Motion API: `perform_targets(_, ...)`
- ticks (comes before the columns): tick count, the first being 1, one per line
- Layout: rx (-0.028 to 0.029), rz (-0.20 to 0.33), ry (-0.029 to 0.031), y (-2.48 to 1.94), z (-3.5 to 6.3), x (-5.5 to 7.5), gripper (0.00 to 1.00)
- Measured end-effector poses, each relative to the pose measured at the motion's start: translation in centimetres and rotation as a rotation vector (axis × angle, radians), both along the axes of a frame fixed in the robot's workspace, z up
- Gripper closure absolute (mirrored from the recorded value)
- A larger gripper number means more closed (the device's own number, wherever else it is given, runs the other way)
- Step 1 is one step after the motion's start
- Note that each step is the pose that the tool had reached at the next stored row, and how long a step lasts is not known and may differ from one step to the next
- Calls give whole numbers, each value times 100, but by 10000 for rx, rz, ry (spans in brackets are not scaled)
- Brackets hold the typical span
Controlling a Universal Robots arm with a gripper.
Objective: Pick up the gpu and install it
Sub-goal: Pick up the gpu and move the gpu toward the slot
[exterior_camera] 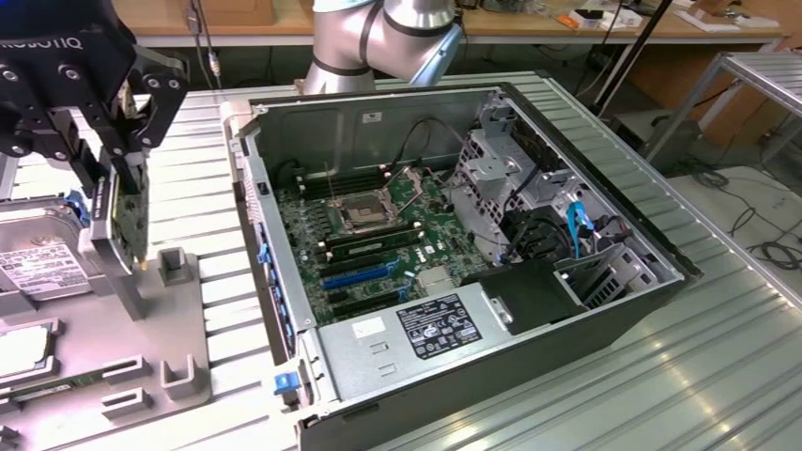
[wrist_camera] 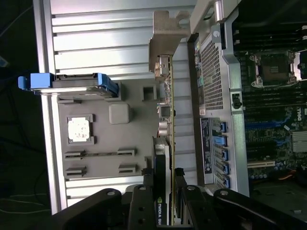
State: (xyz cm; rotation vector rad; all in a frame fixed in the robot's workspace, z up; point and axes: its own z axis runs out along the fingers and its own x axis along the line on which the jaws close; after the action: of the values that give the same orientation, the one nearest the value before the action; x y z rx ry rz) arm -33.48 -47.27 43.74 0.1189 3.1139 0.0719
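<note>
The gpu (exterior_camera: pixel 124 221), a thin black card with a silver end bracket, hangs edge-on and upright over the grey fixture tray (exterior_camera: pixel 201 329) at the exterior view's left. My gripper (exterior_camera: pixel 115 155) straddles the card's upper edge, one finger on each face. In the wrist view the gpu (wrist_camera: pixel 169 110) runs away from the fingertips (wrist_camera: pixel 162 189), and its silver bracket (wrist_camera: pixel 165 36) is at the far end. Whether the bracket's lower tip touches the tray, I cannot tell. The card is outside the open computer case (exterior_camera: pixel 501 310), to its left in the exterior view.
The case lies on its side, showing the motherboard with blue expansion slots (exterior_camera: pixel 357 274) and a power supply (exterior_camera: pixel 433 329). The tray also holds a silver hard drive (exterior_camera: pixel 36 268), a processor chip (wrist_camera: pixel 79 129) and a green memory stick (exterior_camera: pixel 56 385). Ribbed metal tabletop (exterior_camera: pixel 652 376) surrounds them.
</note>
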Motion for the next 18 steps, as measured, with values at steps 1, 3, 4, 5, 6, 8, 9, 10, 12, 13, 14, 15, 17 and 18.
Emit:
perform_targets(1, -1, 0, 0, 0, 0, 8, 73)
perform_targets(3, -2, 1, 1, 0, 1, 22, 73)
perform_targets(4, -1, 0, 0, 0, 0, 34, 73)
perform_targets(5, 0, 0, 0, 0, 0, 41, 73)
perform_targets(6, -1, 0, 0, 0, 0, 46, 73)
perform_targets(8, -1, 0, 0, 0, 0, 60, 73)
perform_targets(9, -2, 0, 1, 0, 1, 65, 73)
perform_targets(10, 0, 0, 0, 0, 0, 71, 73)
perform_targets(12, -1, 0, 1, 0, 0, 86, 73)
perform_targets(13, -1, 0, 0, 0, 0, 94, 73)
perform_targets(14, -1, 0, 1, 0, 0, 98, 73)
perform_targets(15, -1, -1, 0, 0, 0, 101, 73)
perform_targets(17, 0, -1, 0, 0, 0, 105, 73)
perform_targets(18, -1, 1, 1, 0, 1, 112, 73)
